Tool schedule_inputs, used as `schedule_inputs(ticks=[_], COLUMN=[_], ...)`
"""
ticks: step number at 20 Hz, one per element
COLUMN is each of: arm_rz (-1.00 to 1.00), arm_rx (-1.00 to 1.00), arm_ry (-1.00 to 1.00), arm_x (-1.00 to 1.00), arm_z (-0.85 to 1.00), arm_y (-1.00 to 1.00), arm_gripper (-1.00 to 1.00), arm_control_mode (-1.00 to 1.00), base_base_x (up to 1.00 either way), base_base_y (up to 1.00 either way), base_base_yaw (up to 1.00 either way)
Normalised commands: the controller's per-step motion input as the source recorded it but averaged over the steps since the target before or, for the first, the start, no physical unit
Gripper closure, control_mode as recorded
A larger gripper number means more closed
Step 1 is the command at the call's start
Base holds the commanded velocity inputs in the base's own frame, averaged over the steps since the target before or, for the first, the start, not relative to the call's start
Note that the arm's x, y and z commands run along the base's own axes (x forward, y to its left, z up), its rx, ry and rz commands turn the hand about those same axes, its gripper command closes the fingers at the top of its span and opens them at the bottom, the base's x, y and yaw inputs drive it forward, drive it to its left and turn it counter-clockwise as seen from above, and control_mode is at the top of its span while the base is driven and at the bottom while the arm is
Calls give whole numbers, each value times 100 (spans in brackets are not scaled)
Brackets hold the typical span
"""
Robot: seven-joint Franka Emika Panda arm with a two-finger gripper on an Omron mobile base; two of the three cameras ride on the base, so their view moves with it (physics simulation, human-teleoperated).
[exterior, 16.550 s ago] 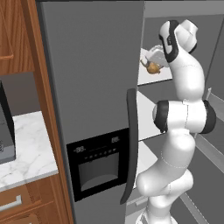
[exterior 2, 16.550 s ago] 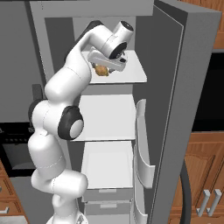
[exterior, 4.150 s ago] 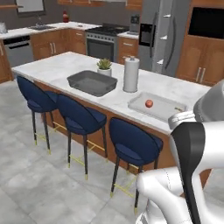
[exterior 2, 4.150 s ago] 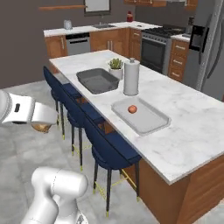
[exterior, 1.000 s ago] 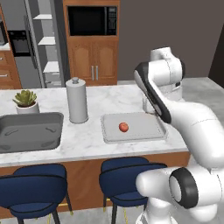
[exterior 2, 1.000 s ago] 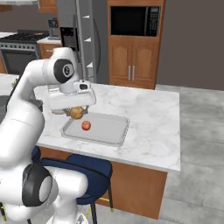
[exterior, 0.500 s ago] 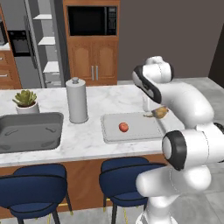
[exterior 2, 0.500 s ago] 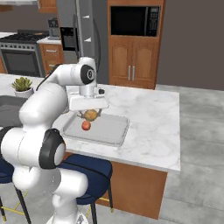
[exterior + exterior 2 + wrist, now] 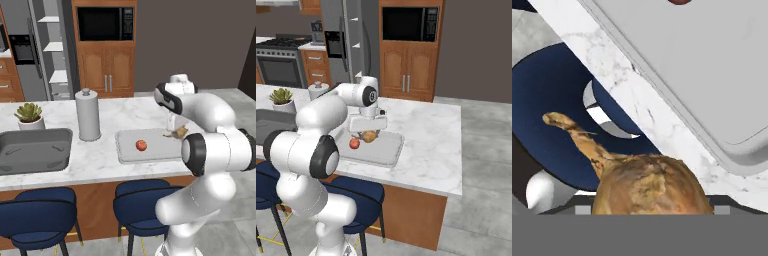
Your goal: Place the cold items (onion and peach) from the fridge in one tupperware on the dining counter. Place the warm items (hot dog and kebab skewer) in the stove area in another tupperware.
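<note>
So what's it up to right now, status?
End effector shut on brown papery onion, low over the grey shallow tupperware tray. Small red peach already inside. Nothing blocking.

1. A brown onion (image 9: 651, 185) is seen at the bottom centre, close to the camera, with a dry stalk pointing up-left.
2. A grey tupperware (image 9: 712, 75) tray is seen upper right, resting on the white marbled dining counter (image 9: 642, 100).
3. A sliver of a red peach (image 9: 681, 1) is cut off at the top edge, inside the tray.
4. A navy stool seat (image 9: 547, 100) is seen past the counter edge at left.
</note>
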Motion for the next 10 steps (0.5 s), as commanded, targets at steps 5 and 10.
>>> schedule_inputs(ticks=[5, 10], arm_rz=[14, 13], arm_rx=[8, 3], arm_ry=[-4, -1], arm_x=[49, 61], arm_z=[-47, -43], arm_y=[0, -1], arm_gripper=[100, 100], arm_control_mode=[-100, -100], base_base_x=[0, 0], base_base_y=[0, 0], base_base_yaw=[0, 0])
